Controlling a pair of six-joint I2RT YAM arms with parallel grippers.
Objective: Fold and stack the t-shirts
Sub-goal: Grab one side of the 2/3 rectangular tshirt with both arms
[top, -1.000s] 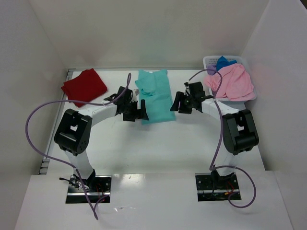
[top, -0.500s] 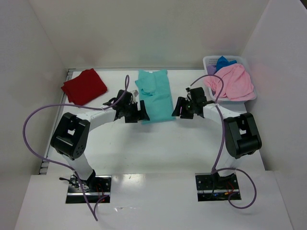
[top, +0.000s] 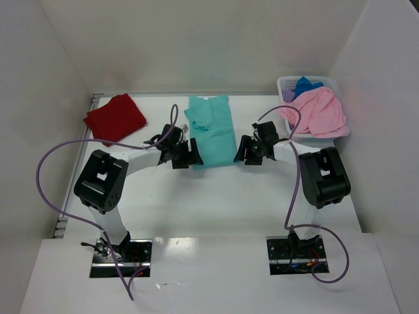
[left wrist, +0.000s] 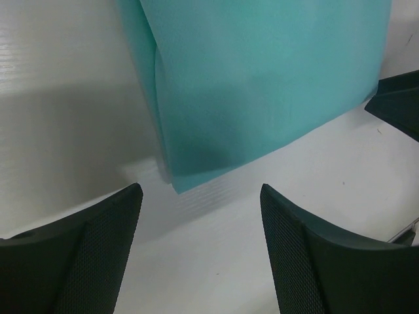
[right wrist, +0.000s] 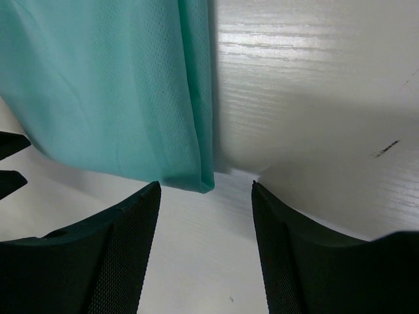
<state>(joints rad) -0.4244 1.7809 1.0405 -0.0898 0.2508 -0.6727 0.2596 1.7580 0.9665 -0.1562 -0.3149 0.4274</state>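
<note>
white table (top: pixel 216 196), faint wood-grain lines on its surface up close in both wrist views, a bit glossy. white plastic basket (top: pixel 283 83) sits at the far right corner of the table, close to the right wall (top: pixel 383 104). plain white back wall (top: pixel 196 46) and left wall (top: pixel 33 98) box the table in. slotted metal strip (top: pixel 61 226) runs along the table's left edge. short dark scratch (right wrist: pixel 388 148) on the tabletop, right side of right wrist view.

A teal t-shirt (top: pixel 213 131), a dark red t-shirt (top: pixel 116 118), a pink t-shirt (top: pixel 321 111) and a white worktop (top: pixel 216 196) are seen.
</note>
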